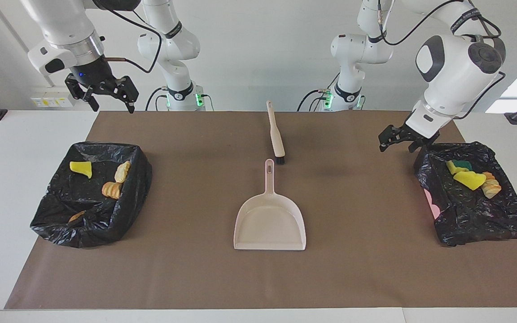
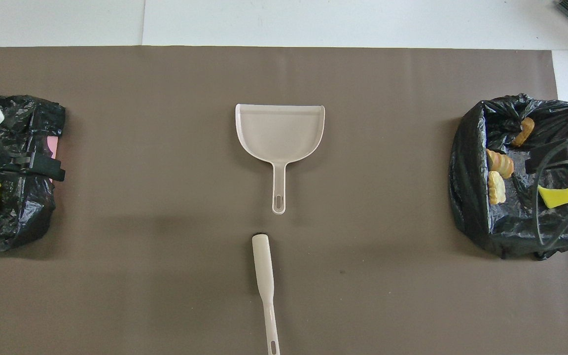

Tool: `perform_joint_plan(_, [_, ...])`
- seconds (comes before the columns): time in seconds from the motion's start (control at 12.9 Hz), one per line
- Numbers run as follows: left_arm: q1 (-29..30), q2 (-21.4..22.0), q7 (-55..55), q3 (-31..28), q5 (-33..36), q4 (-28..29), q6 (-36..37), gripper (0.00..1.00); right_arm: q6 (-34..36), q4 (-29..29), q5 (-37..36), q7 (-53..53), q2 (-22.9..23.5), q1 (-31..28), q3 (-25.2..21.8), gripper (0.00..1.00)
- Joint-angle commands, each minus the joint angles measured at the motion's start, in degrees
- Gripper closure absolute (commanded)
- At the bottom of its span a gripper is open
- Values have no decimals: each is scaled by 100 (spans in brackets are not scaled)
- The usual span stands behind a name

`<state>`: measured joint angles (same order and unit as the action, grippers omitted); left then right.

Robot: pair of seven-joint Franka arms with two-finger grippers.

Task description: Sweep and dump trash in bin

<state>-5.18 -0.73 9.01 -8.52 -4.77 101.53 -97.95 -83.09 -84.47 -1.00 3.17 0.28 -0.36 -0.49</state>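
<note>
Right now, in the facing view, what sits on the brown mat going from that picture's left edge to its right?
Black-lined bin holding trash → beige dustpan → brush, overlapping the dustpan's span but nearer the robots → second black-lined bin holding trash.

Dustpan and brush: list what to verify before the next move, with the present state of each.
1. Beige plastic dustpan empty, flat on the brown mat: ok.
2. Beige brush with black bristles free, lying nearer to the robots than the dustpan, apart from its handle: ok.
3. No loose trash on the mat: ok.
4. Yellow-green sponge pieces and tan bread-like lumps inside the two black-bag-lined bins: ok.
5. Left gripper over the bin at its end, fingers open, empty: ok.
6. Right gripper raised over the other bin, fingers open, empty: ok.
</note>
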Motion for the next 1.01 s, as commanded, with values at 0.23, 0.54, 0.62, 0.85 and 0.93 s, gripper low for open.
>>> perform_joint_plan(0.23, [290, 196, 418, 78, 591, -386, 127, 0, 39, -87, 109, 17, -72, -60, 22, 0])
perform_joint_plan(0.54, [228, 205, 400, 149, 697, -1212, 688, 0, 48, -96, 100, 17, -80, -60, 22, 0])
perform_joint_plan(0.62, [219, 196, 391, 192, 706, -1380, 838, 0, 48, -96, 100, 26, -80, -60, 22, 0])
perform_joint_plan(0.85, [228, 213, 94, 631, 566, -1548, 918, 0, 48, -96, 100, 35, -80, -60, 22, 0])
perform_joint_plan(0.93, [219, 327, -64, 702, 565, -1453, 857, 0, 74, -96, 91, 35, -80, -60, 22, 0])
